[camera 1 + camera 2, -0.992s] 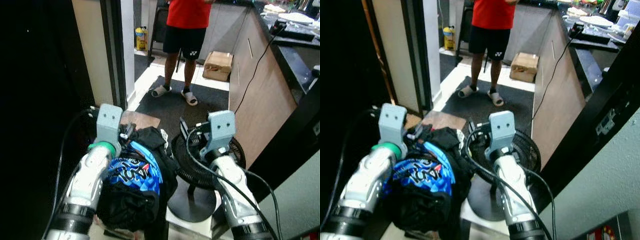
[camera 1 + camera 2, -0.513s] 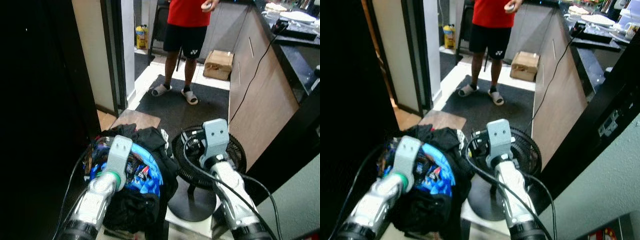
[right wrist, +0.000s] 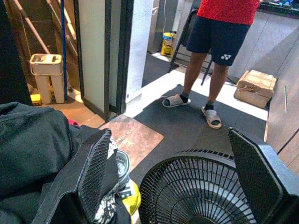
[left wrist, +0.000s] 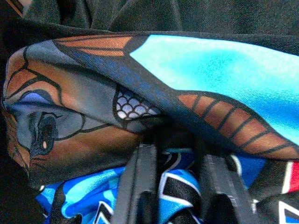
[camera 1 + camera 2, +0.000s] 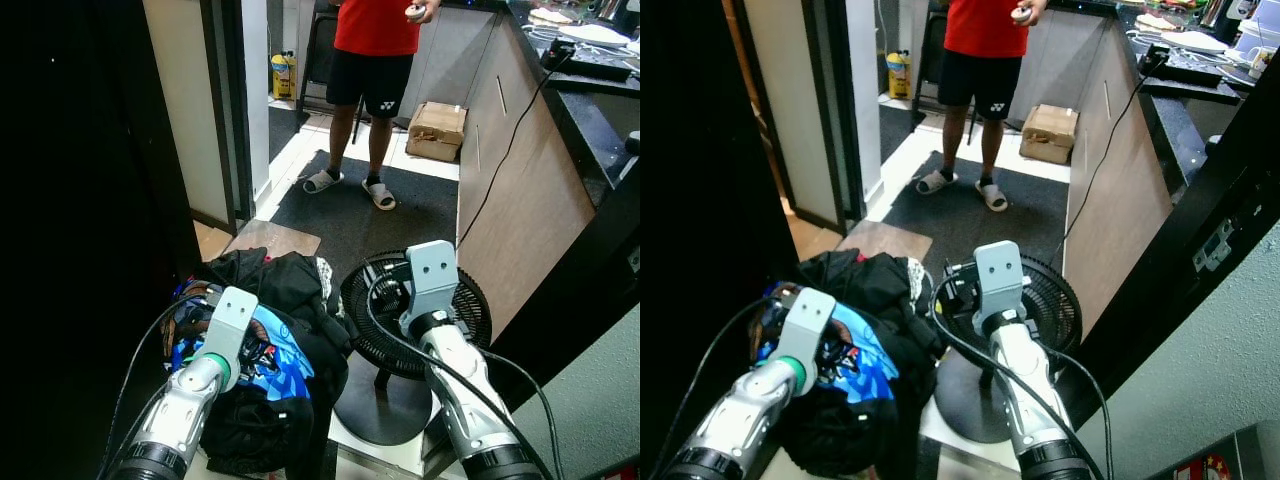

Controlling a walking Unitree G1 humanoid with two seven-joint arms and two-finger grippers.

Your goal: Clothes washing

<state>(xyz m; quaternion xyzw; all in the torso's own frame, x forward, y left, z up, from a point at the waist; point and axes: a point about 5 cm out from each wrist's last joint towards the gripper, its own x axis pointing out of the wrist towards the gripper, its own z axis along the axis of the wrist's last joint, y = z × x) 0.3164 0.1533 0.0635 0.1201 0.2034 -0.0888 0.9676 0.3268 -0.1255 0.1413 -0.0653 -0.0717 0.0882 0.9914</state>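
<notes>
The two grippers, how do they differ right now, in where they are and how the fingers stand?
The left gripper is pushed into the pile of clothes, its fingers close together against the blue printed fabric; the right gripper hangs free above the black floor fan, touching nothing. The right gripper's fingers are spread wide, the left's nearly closed. Both are black two-fingered grippers on silver arms.

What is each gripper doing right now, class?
Left gripper: fingers parted, pressed into the blue patterned fabric clothes, no clear grasp.
Right gripper: open, empty, over the black floor fan.
</notes>
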